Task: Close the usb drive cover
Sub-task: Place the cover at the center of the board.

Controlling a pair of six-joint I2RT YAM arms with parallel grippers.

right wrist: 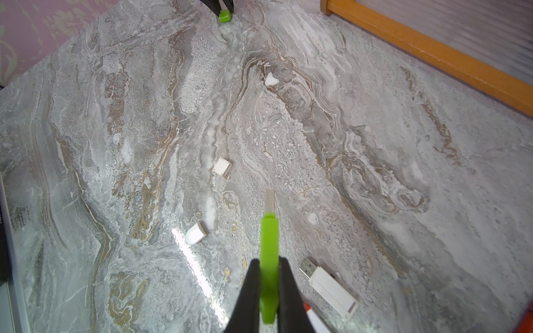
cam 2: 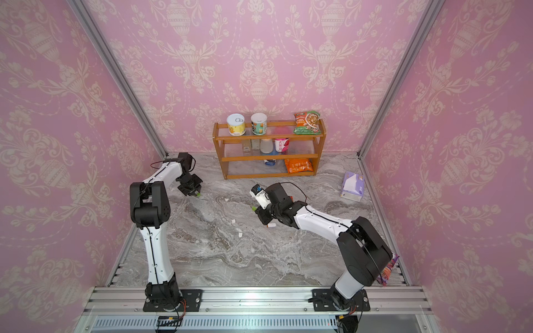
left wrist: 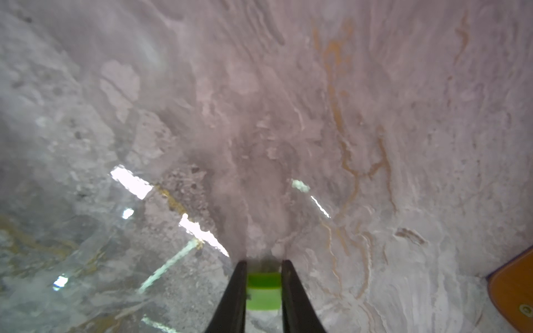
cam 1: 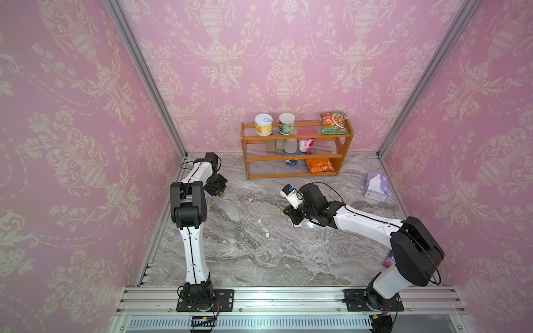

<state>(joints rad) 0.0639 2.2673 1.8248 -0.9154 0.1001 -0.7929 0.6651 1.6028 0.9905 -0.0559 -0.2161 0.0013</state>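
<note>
My right gripper (right wrist: 268, 261) is shut on a green usb drive (right wrist: 269, 239), held edge-on above the marble table, its bare metal plug (right wrist: 270, 200) sticking out past the fingertips. In a top view this drive (cam 1: 281, 207) shows at the tip of my right gripper (cam 1: 284, 210), near mid-table. My left gripper (left wrist: 264, 261) is shut on the green cover (left wrist: 264, 291), low over the table near the back left. The right wrist view shows that cover (right wrist: 224, 15) far ahead of the plug, well apart from it. In both top views the cover (cam 2: 198, 194) is a small green spot.
A white usb drive (right wrist: 328, 284) with bare plug lies beside my right gripper, another with an orange end (right wrist: 314, 317) under it. Two white caps (right wrist: 222, 167) (right wrist: 196, 233) and a white scrap (right wrist: 271, 80) lie mid-table. A wooden shelf (cam 1: 294, 158) stands at the back, a tissue box (cam 1: 375, 186) right.
</note>
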